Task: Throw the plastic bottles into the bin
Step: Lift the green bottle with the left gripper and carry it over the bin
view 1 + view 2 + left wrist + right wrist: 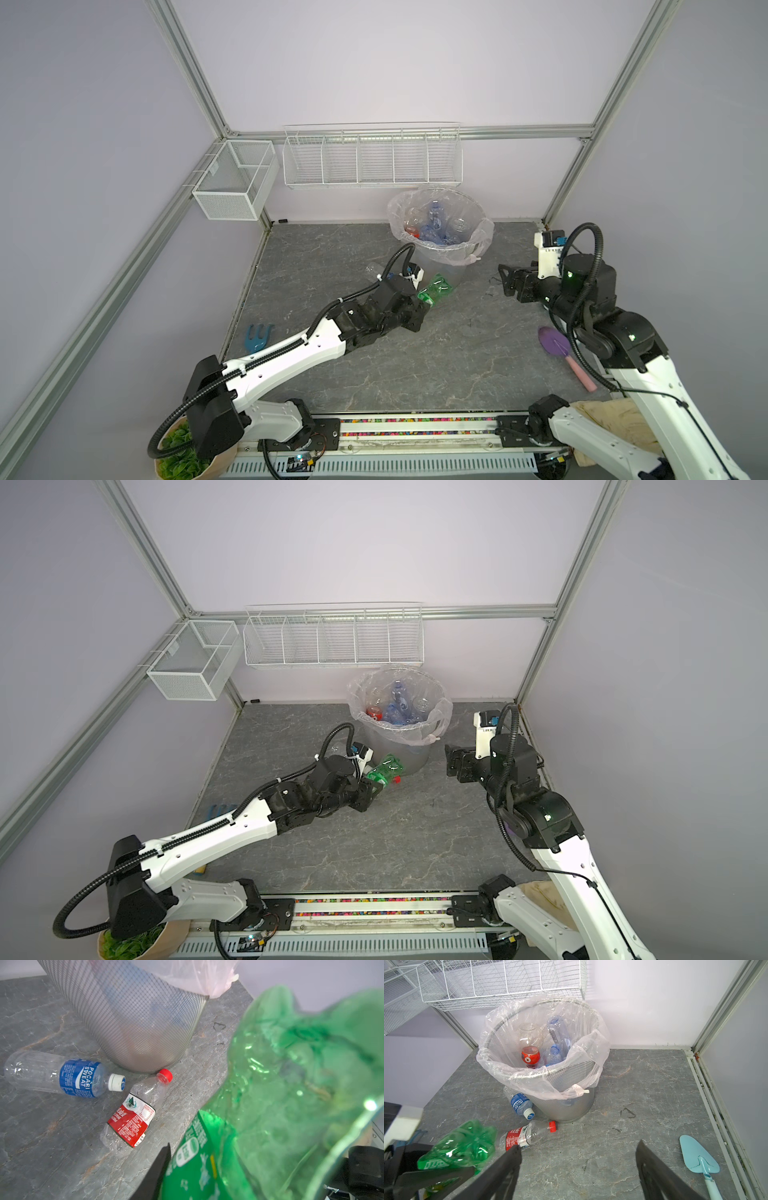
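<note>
Beside the bin (542,1076) (round metal mesh, crinkled clear liner, bottles inside): left pincer (424,306) clamped on crumpled green bottle (436,287); blue-labelled bottle (520,1105) and red-labelled bottle (525,1135) lying on veined grey surface (623,1147). Right pincer (578,1152) apart, empty. Pale blue trowel (698,1158) nearby.

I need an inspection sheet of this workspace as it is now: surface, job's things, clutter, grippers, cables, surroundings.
Surface: grey stone-look table, scuffed.
Job's things: bin holds several bottles; blue-label bottle and red-label bottle lie beside it.
Clutter: purple scoop, blue fork, light blue trowel.
Grippers: left gripper shut on green bottle; right gripper open, empty.
Cables: black hoses on both arms.
Surroundings: wire baskets on wall.
</note>
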### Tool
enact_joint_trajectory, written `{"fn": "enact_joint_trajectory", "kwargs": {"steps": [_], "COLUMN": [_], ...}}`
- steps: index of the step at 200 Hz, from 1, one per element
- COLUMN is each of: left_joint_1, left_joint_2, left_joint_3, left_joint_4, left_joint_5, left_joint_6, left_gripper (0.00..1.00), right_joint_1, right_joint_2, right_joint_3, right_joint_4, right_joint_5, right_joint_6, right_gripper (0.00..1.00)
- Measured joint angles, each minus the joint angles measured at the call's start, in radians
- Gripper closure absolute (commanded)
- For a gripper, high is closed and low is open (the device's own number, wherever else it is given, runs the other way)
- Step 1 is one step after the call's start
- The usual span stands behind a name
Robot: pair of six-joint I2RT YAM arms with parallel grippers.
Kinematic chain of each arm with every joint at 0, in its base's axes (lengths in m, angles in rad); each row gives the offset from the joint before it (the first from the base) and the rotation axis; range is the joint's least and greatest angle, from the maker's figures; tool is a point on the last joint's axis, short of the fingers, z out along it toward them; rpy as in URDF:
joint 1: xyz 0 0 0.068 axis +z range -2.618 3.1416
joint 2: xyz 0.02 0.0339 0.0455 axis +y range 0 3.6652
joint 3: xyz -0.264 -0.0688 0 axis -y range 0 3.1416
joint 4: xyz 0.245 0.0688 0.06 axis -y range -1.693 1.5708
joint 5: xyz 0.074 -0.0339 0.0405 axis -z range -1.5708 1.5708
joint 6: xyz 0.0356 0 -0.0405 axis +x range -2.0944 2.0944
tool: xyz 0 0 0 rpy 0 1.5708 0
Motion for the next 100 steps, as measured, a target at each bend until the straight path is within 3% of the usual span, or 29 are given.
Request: {"fn": "enact_joint_trajectory", "kwargs": {"steps": [48,100], "left_joint_1": [-0.002,-0.002], "left_joint_2": [-0.101,-0.129], "left_joint_3": [0.009,0.131], "left_joint_4": [0.025,0.056], "left_joint_5": [-0.007,-0.035], "left_joint_6": [0.035,0.115], "left_gripper": [0.73,0.72], "right_joint_1": [-0.002,-0.006], "right_joint_2": [-0.016,-0.016], "right_joint_3": [-0.014,-0.018], "right_joint_4": [0.000,0.000], "right_joint_5": [0.007,0.008], "right_joint_6": [0.005,0.017], "right_gripper": [0.12,0.12]}}
